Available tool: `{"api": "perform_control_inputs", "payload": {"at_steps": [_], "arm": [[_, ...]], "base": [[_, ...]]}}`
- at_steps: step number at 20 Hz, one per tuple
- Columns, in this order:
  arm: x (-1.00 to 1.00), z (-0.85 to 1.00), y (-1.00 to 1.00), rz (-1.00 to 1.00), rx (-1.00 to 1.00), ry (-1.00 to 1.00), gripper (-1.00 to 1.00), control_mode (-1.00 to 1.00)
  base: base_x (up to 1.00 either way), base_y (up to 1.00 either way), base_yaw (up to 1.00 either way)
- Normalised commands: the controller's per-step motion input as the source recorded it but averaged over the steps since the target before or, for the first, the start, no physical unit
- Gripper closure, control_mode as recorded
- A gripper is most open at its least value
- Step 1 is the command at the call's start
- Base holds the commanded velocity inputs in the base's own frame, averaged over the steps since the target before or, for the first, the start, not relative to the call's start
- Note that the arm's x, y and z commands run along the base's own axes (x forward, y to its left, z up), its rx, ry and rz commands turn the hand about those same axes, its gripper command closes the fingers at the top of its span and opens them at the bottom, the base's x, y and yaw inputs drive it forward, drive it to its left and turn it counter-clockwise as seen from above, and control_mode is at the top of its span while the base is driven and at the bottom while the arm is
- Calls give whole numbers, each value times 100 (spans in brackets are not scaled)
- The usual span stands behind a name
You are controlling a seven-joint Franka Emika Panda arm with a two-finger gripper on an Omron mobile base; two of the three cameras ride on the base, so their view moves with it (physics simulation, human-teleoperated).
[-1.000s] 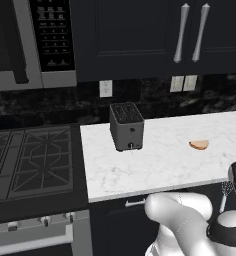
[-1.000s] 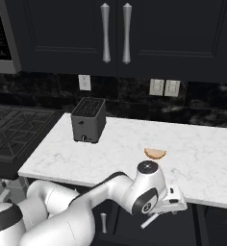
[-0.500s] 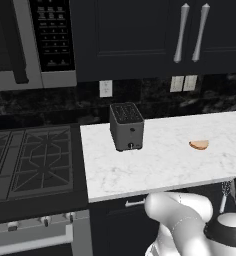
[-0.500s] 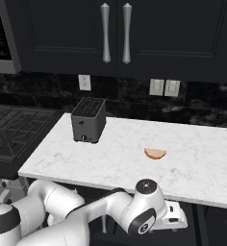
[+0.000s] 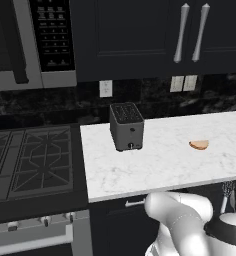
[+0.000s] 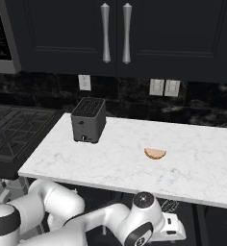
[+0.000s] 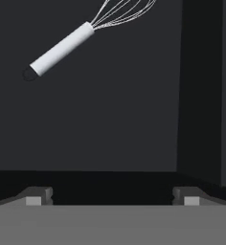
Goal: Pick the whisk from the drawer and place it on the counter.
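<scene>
Hand view: whisk (image 7: 69, 43) lies on the dark floor of the open drawer (image 7: 110, 119); wire loops are cut off by the top frame edge, so the head's full outline can't be made out; pale handle shows whole, with a small dark tip at its butt end. Long axis runs diagonally in this view; butt end points lower left, wire head points upper right. A darker vertical band on the right looks like the drawer's side wall; hard to tell for sure.

Gripper (image 7: 112, 196) fingertips sit at the bottom, one far left, one far right; jaws wide apart, nothing between them, nothing touched; whisk lies well apart from both tips, up and left of the gap's centre.

Left base view: whisk head (image 5: 227, 189) peeks out just below the front edge of the marble counter (image 5: 160, 165), at the right; handle mostly visible beside the arm's white body. Right base view: only a patch of wire loops (image 6: 169, 205) shows under the counter edge, beside the arm's wrist; drawer interior is too dark to read. Toaster (image 5: 126, 126) and bread piece (image 5: 199, 145) sit on the counter, well apart.
</scene>
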Motion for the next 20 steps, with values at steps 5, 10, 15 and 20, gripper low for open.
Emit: {"api": "perform_control_inputs", "payload": {"at_steps": [5, 10, 15, 20], "arm": [[-38, -9, -16, 0, 0, 9, -100, -100], [-60, -8, -41, 0, 0, 14, -100, -100], [-43, -5, -36, 0, 0, 9, -100, -100], [-23, 0, -17, 0, 0, 3, -100, -100]], "base": [[0, 0, 0], [0, 0, 0], [0, 0, 0], [0, 0, 0]]}}
